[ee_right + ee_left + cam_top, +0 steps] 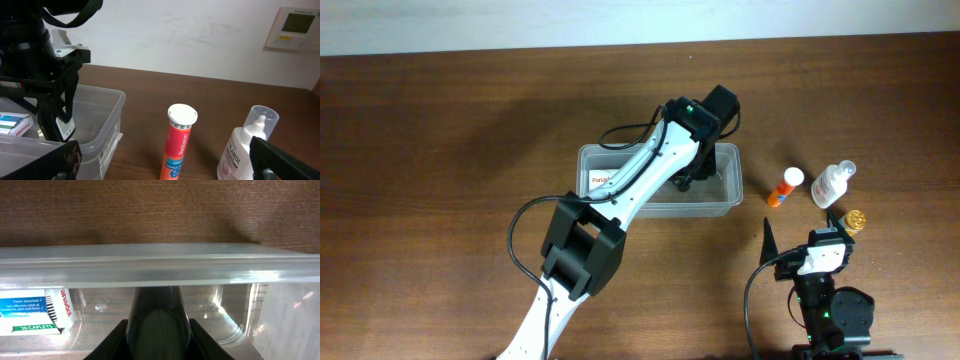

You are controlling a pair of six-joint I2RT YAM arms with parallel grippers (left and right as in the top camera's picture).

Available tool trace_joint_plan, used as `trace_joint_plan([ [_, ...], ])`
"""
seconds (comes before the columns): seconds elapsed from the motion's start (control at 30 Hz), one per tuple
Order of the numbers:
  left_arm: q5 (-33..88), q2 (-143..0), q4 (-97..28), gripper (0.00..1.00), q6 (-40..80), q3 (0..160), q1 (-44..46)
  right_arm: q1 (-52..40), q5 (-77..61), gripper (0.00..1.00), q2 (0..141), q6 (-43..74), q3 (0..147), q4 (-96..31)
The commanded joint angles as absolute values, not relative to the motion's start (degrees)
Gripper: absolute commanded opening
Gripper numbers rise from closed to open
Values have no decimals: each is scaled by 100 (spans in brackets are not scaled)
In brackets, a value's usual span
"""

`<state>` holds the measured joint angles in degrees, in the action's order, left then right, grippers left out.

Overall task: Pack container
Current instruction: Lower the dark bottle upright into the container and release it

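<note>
The container [730, 196] is a clear plastic tub at the middle of the table. A white Panadol box [599, 183] lies in its left end, also seen in the left wrist view [31, 314]. My left gripper [703, 170] reaches down into the tub's right half, shut on a dark bottle [159, 325] that stands between its fingers, just inside the tub's rim [160, 265]. The right wrist view shows that bottle's white label [65, 128] low inside the tub wall [100, 125]. My right gripper [802, 232] hovers open near the front edge, holding nothing.
Right of the tub stand an orange Redoxon tube with a white cap [785, 187] [178, 142] and a white calamine bottle with a clear cap [832, 183] [247, 147]. A small gold-topped item [856, 218] sits beside the right gripper. A wall rises behind the table.
</note>
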<state>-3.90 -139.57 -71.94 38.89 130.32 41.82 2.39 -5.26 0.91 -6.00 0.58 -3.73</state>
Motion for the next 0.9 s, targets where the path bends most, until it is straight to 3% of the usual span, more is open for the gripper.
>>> trace_joint_plan([
  [0.0,-427,-13994,-7196,24,3988,13010,4163,281,-519,98,40,-576,32,-410],
  [0.87,-582,-13994,-7019,25,3983,12748,4163,281,-519,98,40,-574,32,-410],
])
